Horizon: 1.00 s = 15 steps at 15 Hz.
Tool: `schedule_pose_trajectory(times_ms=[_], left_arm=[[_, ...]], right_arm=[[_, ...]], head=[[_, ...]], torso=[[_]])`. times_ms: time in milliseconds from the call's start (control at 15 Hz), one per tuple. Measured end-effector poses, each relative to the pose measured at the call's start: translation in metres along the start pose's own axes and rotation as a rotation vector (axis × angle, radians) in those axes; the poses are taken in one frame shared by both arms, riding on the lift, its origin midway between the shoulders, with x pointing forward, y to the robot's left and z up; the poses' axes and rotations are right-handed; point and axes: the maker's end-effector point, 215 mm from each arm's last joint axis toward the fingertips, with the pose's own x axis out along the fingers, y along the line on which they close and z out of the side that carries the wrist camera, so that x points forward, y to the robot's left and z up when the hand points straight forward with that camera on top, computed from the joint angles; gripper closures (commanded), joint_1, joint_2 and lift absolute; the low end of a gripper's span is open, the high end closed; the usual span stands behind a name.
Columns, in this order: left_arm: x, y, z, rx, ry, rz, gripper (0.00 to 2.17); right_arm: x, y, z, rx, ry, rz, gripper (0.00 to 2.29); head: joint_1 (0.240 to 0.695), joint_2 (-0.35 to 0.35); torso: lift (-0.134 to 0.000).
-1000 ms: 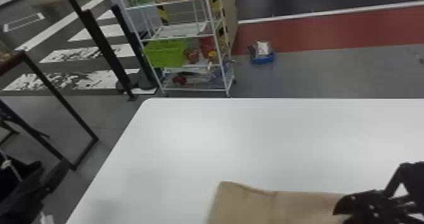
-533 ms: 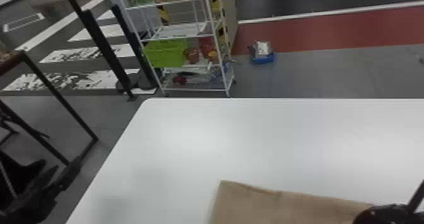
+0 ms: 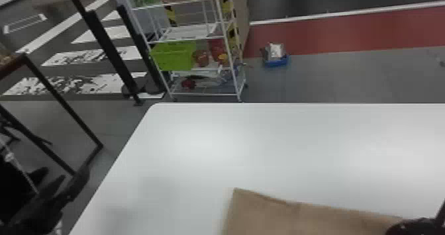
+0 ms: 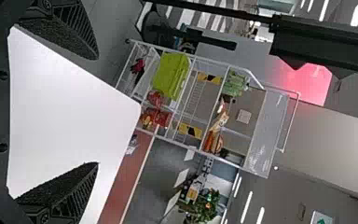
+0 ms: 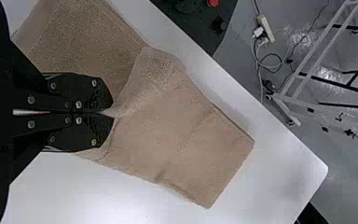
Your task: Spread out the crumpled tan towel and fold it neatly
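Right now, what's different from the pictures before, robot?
My right hand moved right and back toward me. It's pinching the tan towel, but I can't tell when it took hold. My left hand shifted a little right, toward the table. The towel's far left corner and the table stayed put.

Towel on table, cart behind — left
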Motion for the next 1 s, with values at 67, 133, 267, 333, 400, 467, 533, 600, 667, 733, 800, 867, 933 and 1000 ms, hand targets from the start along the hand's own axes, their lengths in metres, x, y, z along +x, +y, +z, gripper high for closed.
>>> schedule_pose_trajectory(times_ms=[67,133,267,333,400,467,533,600,667,733,800,867,933,1000], left_arm=[[0.000,0.001,-0.001,0.001,0.002,0.002,0.08],[0.000,0.002,-0.001,0.002,0.003,0.005,0.08],[0.001,0.003,0.000,0.008,0.003,0.008,0.08],[0.000,0.004,0.000,0.009,0.003,0.010,0.08],[0.000,0.005,0.001,0.010,0.003,0.012,0.08],[-0.001,0.007,0.001,0.010,0.003,0.016,0.08],[-0.002,0.009,0.000,0.010,0.003,0.019,0.08],[-0.002,0.010,0.000,0.009,0.004,0.021,0.08],[-0.002,0.010,0.000,0.009,0.004,0.022,0.08],[-0.002,0.010,0.000,0.009,0.004,0.022,0.08],[-0.002,0.010,0.000,0.008,0.005,0.021,0.08],[-0.002,0.010,0.000,0.007,0.005,0.020,0.08],[-0.002,0.010,0.000,0.007,0.005,0.021,0.08],[-0.003,0.011,0.000,0.007,0.004,0.022,0.08]], right_arm=[[-0.001,0.000,-0.002,-0.003,-0.004,0.000,1.20],[-0.004,-0.002,-0.003,0.000,-0.012,-0.006,1.20],[-0.020,-0.011,0.000,0.016,-0.051,-0.040,1.20],[-0.026,-0.012,0.004,0.018,-0.068,-0.048,1.20],[-0.032,-0.011,0.007,0.015,-0.081,-0.054,1.20],[-0.041,-0.010,0.010,0.009,-0.093,-0.067,1.20],[-0.050,-0.011,0.010,0.004,-0.100,-0.085,1.20],[-0.058,-0.014,0.010,0.002,-0.104,-0.102,1.20],[-0.062,-0.015,0.010,0.000,-0.107,-0.110,1.20],[-0.064,-0.014,0.010,-0.004,-0.111,-0.113,1.20],[-0.065,-0.013,0.009,-0.007,-0.114,-0.118,1.20],[-0.069,-0.014,0.008,-0.010,-0.118,-0.126,1.20],[-0.069,-0.012,0.008,-0.012,-0.121,-0.127,1.20],[-0.065,-0.004,0.008,-0.016,-0.119,-0.110,1.20]], head=[[0.695,0.350],[0.695,0.350],[0.695,0.350],[0.695,0.350],[0.695,0.350],[0.695,0.350],[0.695,0.350],[0.695,0.350],[0.695,0.350],[0.695,0.350],[0.695,0.350],[0.695,0.350],[0.695,0.350],[0.695,0.350]], torso=[[-0.122],[-0.122],[-0.122],[-0.122],[-0.122],[-0.122],[-0.122],[-0.122],[-0.122],[-0.122],[-0.122],[-0.122],[-0.122],[-0.122]])
